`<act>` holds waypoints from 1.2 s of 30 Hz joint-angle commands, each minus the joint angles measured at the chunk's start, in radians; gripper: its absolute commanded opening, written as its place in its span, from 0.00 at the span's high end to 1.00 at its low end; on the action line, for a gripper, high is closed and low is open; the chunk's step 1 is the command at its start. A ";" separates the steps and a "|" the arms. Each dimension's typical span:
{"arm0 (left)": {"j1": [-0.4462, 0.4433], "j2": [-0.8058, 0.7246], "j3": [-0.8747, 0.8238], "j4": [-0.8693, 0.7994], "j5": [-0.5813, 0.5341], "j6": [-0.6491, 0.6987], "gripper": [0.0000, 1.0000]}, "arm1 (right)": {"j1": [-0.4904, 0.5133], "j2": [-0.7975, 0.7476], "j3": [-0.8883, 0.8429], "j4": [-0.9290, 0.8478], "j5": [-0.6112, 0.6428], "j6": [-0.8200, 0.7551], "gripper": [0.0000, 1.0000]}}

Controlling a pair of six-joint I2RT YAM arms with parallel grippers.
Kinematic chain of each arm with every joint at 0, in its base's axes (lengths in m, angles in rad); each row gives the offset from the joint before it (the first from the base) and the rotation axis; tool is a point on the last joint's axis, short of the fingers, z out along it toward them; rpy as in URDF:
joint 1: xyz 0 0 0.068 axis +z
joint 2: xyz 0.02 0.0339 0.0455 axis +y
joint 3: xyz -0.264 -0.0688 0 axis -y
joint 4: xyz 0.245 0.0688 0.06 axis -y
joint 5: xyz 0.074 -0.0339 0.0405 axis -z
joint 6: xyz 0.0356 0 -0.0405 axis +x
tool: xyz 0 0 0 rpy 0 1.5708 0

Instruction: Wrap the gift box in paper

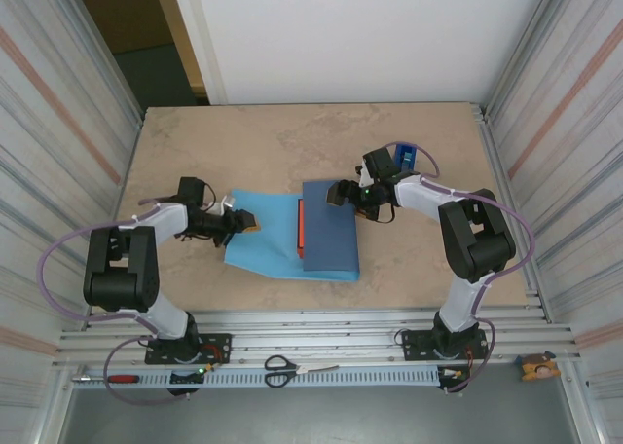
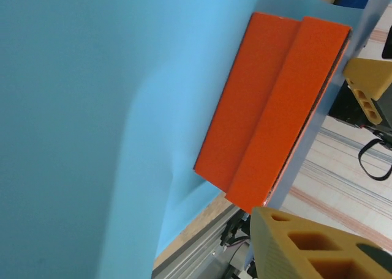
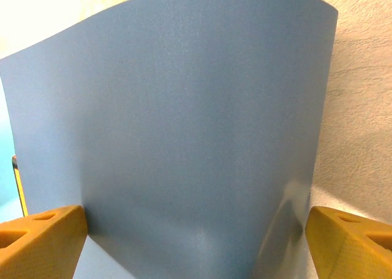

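Our right hand (image 1: 338, 193) gapes wide astride the paper (image 1: 268, 238) folded over the gift box (image 1: 301, 226); the left hand (image 1: 243, 220) grips nothing.

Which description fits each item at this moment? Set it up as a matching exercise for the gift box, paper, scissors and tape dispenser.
Items:
1. gift box
2. paper
3. scissors
4. tape dispenser

Descriptions:
A. lying on the metal rail at the near edge
B. orange, mostly hidden under a folded flap
C. small and blue, far right of the table
D. light blue sheet with its slate side folded over

Pairs: 1-B, 2-D, 3-A, 4-C
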 commanded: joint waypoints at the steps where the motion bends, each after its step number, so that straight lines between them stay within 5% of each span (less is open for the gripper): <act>1: 0.003 -0.002 0.006 -0.034 -0.026 0.031 0.54 | 0.041 0.049 -0.040 -0.183 0.067 -0.011 0.09; 8: 0.001 -0.022 0.003 -0.050 -0.068 0.037 0.70 | 0.042 0.053 -0.037 -0.181 0.066 -0.009 0.10; 20: 0.003 -0.057 0.026 -0.107 -0.107 0.072 0.69 | 0.043 0.054 -0.040 -0.179 0.068 -0.009 0.10; 30: 0.002 -0.062 0.027 -0.082 -0.078 0.080 0.93 | 0.045 0.059 -0.037 -0.176 0.062 -0.006 0.10; 36: -0.111 -0.171 0.065 -0.057 -0.187 0.121 1.00 | 0.045 0.057 -0.038 -0.181 0.076 -0.001 0.10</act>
